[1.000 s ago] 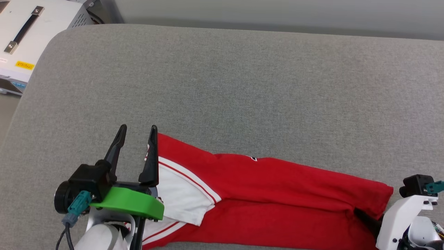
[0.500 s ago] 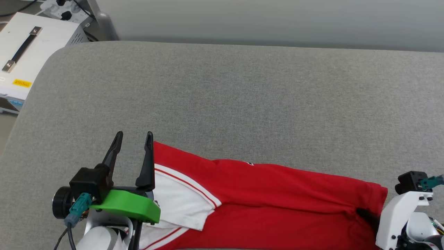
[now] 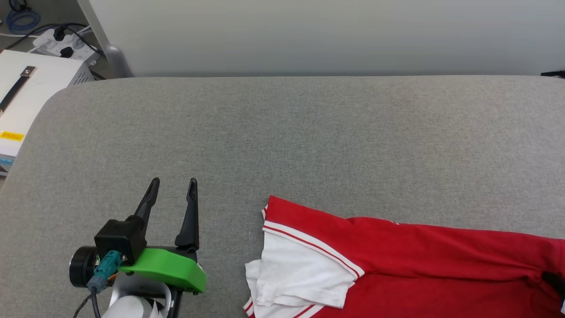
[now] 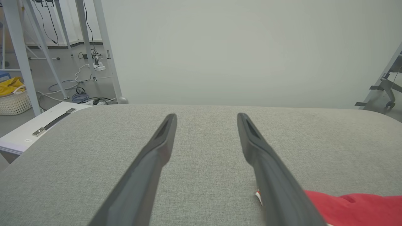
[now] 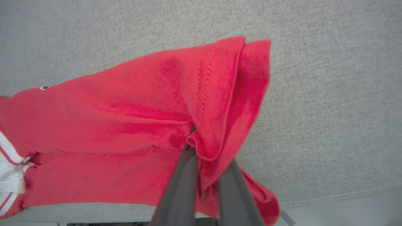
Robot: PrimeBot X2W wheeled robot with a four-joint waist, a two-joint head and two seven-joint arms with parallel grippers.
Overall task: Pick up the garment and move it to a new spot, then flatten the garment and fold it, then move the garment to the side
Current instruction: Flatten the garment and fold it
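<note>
I'm pinching a hem fold of the garment [image 3: 410,260] in my right tool [image 5: 205,157]; it's lying along the near edge of the surface [image 3: 282,132], rightward. My left tool [image 3: 173,182] is hovering spread, empty. Relocating step, I reckon; next needing to release the garment.

Grey upholstered surface [image 3: 282,132] w/ rounded corners spans most of head view. Pale panel [image 3: 309,35] stands behind its far edge. Far left, beside the surface: white equipment case [image 3: 39,97] w/ black strap handle [image 3: 15,90] & yellow label [image 3: 11,135]. Behind the case on the floor: white power strip [image 3: 64,44], blue cable coil [image 3: 21,17]. Left wrist view: white basket [image 4: 14,102] holding yellow cloth [image 4: 9,86], grey frame legs [image 4: 19,53], loose cables [image 4: 81,94].
</note>
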